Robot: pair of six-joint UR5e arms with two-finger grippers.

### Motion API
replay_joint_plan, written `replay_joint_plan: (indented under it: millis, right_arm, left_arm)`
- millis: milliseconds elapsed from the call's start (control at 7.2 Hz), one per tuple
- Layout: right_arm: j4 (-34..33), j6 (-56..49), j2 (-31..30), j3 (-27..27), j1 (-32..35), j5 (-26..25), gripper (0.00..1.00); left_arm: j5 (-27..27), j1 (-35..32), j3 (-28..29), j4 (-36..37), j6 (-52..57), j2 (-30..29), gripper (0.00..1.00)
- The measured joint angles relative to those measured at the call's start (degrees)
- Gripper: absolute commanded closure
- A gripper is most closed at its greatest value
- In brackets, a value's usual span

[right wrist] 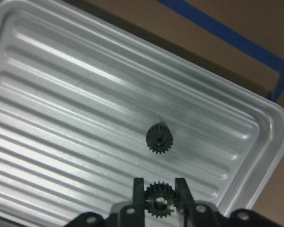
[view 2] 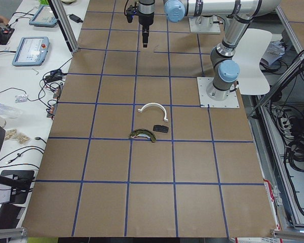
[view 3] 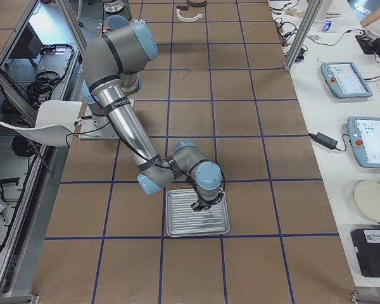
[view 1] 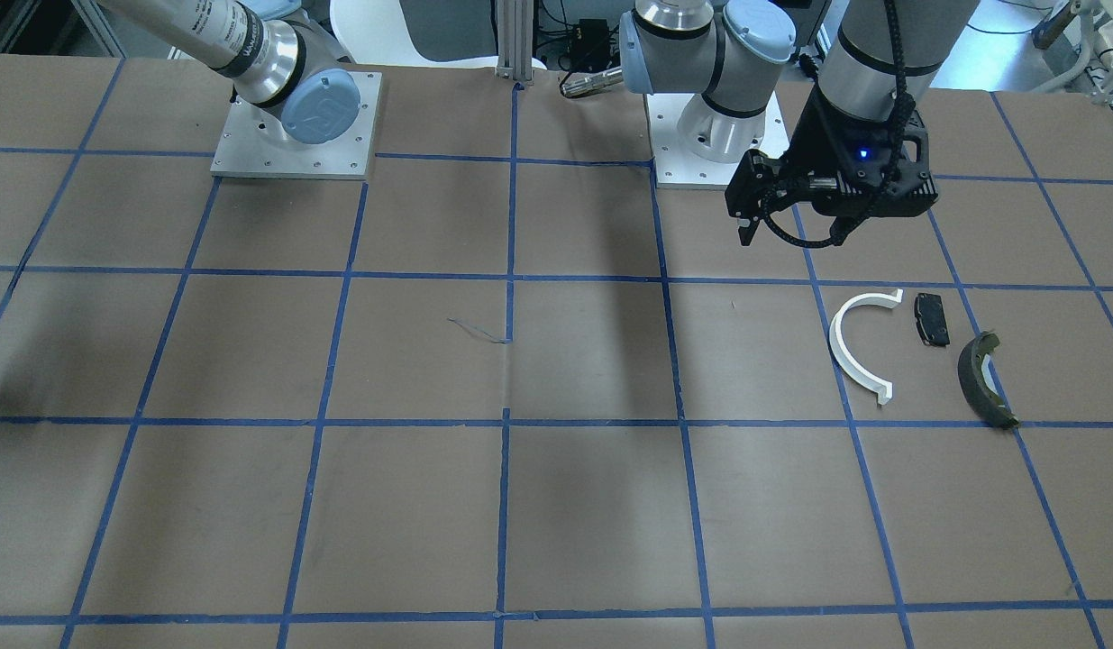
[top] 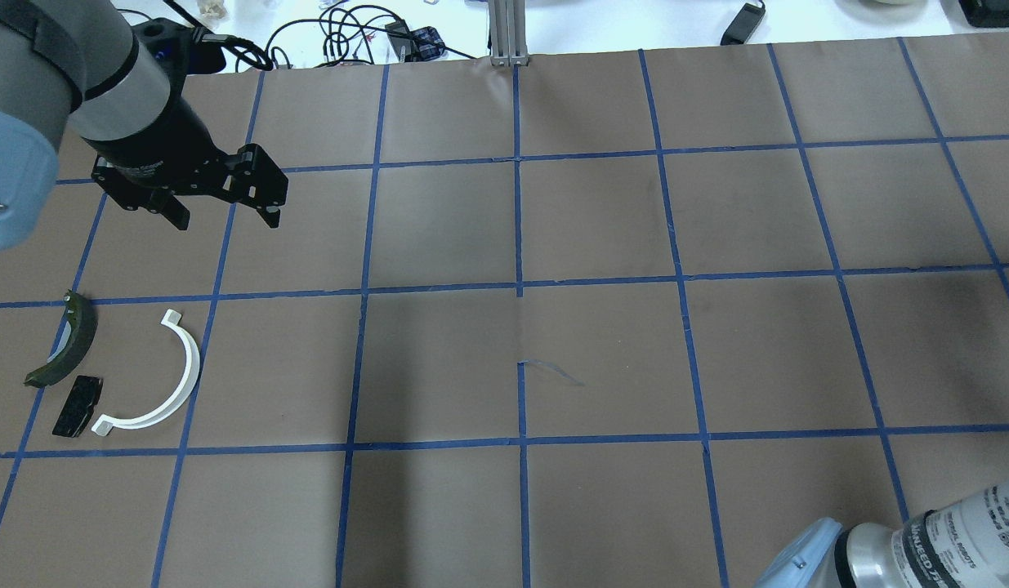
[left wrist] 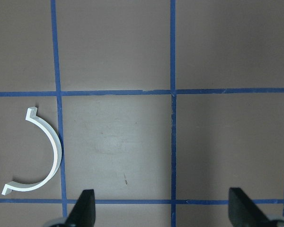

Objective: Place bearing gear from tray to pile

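The bearing gear is pinched btw. the two fingers of the right gripper, low over the tray. The pick-up is therefore judged done or nearly done; whether the gear is lifted off the tray floor cannot be told. The carry and the put-down at the pile are left, so most of the task is not yet done, and no gear is seen among the pile's parts. The gear is small, w/ short spur teeth all round, a dark rim and a paler ring at the bore. Its flat face is turned to the wrist camera and its teeth are touched by the fingers on two opposite sides. Just beyond the fingertips, apart from it, a second gear is seen on the ribbed tray floor, darker; it is taken for a separate part, but a shadow cannot be fully excluded. The tray is shiny metal w/ rounded corners and is placed in the right half of the table, nearer the right end, approx. midway btw. the robot-side edge and the operators' edge. The pile lies well apart from it, in the left half of the table. It consists of a white half-ring arc, a black pad just beside one arc end, and an olive shoe near the pad; none is seen touching another. The left gripper hangs above the table beside the pile, on the side of it toward the table's middle, w/ fingers spread wide and nothing btw. them.
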Motion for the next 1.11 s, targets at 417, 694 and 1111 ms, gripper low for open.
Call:
replay_joint_plan:
  millis: [417, 694, 1111]
  right_arm:
    - [13.2, 29.7, -9.5, 0.4, 7.5, 0.4, 0.82]
    - [19.3, 50.8, -15.4, 0.6, 17.7, -0.1, 0.80]
    - [21.8, 86.9, -20.0, 3.1, 36.5, -0.1, 0.80]
  left_arm:
    - [-0.1, 0.1, 0.0, 0.1, 0.0, -0.2, 0.00]
    - [0.6, 0.1, 0.0, 0.1, 0.1, -0.3, 0.00]
    - [2.6, 0.1, 0.2, 0.3, 1.0, -0.5, 0.00]
